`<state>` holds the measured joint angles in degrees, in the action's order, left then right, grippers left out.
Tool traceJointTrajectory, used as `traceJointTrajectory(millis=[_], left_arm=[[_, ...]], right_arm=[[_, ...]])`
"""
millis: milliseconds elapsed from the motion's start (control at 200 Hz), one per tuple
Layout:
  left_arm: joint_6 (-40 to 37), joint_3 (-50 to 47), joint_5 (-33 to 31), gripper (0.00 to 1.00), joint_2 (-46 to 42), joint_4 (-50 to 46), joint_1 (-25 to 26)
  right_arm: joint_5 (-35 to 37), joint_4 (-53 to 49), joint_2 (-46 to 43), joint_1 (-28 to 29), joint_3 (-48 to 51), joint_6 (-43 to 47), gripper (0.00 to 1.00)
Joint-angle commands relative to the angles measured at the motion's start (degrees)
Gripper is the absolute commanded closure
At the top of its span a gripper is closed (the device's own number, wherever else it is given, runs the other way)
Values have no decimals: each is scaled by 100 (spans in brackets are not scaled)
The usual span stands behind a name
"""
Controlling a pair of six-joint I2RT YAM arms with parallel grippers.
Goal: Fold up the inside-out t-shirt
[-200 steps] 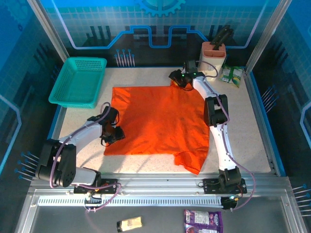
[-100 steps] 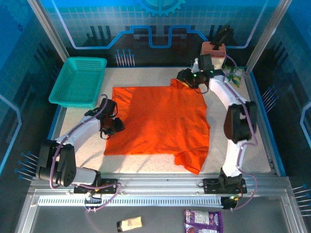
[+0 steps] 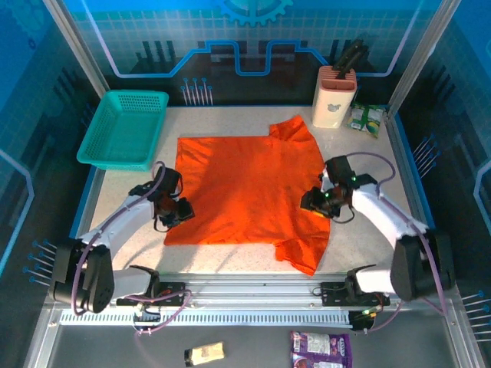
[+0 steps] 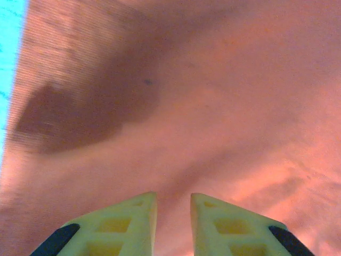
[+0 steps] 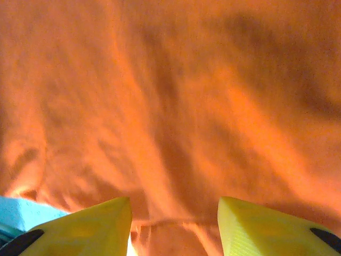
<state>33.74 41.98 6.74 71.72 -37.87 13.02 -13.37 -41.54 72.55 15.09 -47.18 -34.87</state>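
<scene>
Orange cloth lies under both hands: the t-shirt [image 3: 245, 188] is spread nearly flat on the bench [image 3: 230, 123], with one sleeve rumpled on the near side of the right hand [image 3: 311, 202] and the other bunched well beyond it.

The left hand [image 3: 181, 212] sits on the shirt's edge opposite the right hand. Its fingers [image 4: 133, 218] stand narrow, with a slim gap between them and cloth directly beneath. Whether a fold is pinched in that gap I cannot tell.

The right hand passes over the shirt's other side edge. Its fingers [image 5: 96, 224] are wide apart, with the hem running between them and nothing gripped.

The step in hand looks like moving the right hand from the far sleeve to the near, rumpled one. The teal basket [image 3: 123, 126] stands beyond the left hand, apart from the shirt.
</scene>
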Motion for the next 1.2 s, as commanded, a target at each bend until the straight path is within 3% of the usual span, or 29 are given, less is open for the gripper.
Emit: traceJointTrajectory(millis=[0,125,245,425,555,820,1011,1196], left_arm=[[360,335,444,76,-57,113,446],[594,649,519,78,157,342,1258],[819,950,745,80,672,684,2045],[986,1670,1003,84,1760,1087,3098],[967,2210,1103,85,2429,1104,3626],[952,2797,1637,86,3235,1268,4110],[850,3022,1919,90,3609,1281,4231],[802,2981,2193,94,3981,1352,4253]], right_arm=[[318,-665,-600,552,312,-430,54],[570,-1084,-1213,1307,679,-1037,54],[385,-1021,-1475,1763,1147,-1466,55],[52,-408,-1291,1910,1749,-1653,52],[576,-470,-1056,1914,1884,-1966,47],[949,-578,-995,1918,1902,-2556,41],[1335,-1196,-1413,1934,1557,-2781,43],[381,-534,-1797,1919,1673,-2867,44]])
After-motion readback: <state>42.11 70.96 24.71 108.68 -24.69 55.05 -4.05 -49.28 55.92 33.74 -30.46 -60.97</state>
